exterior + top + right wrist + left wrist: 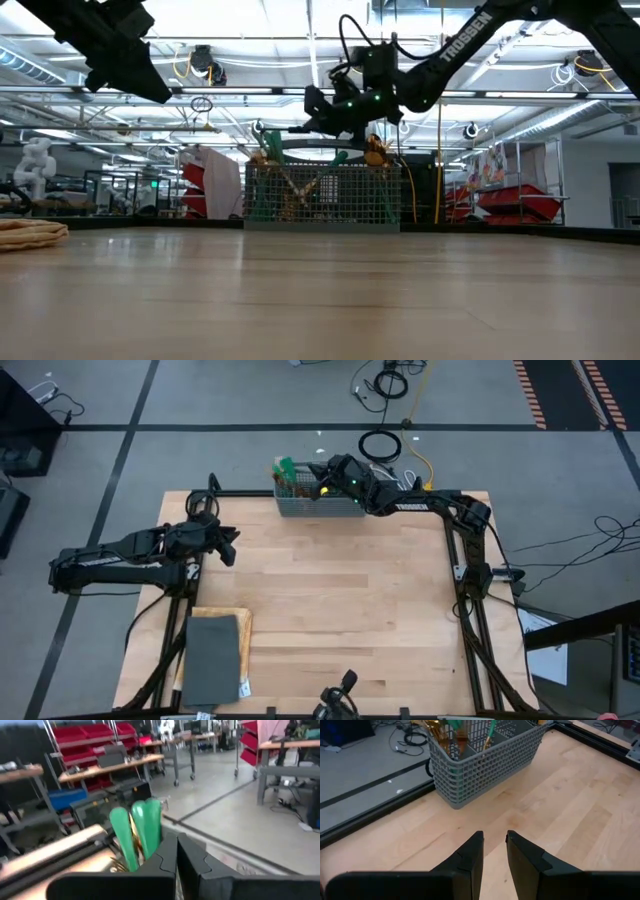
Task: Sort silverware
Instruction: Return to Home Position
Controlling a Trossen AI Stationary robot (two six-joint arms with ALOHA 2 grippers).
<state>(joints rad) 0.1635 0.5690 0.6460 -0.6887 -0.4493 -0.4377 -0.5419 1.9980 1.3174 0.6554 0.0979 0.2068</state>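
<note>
The silverware (136,832) shows as green handles with gold metal between them in the right wrist view. The basket (485,767) is cut off by the left wrist picture's edge. From above, the right gripper (320,470) covers part of it.

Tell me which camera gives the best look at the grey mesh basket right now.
Left wrist view: the basket sits close, compartments and silverware visible. High view shows it small, under the right gripper. Low view shows one side wall. Right wrist view catches only green handles and some gold metal.
</note>
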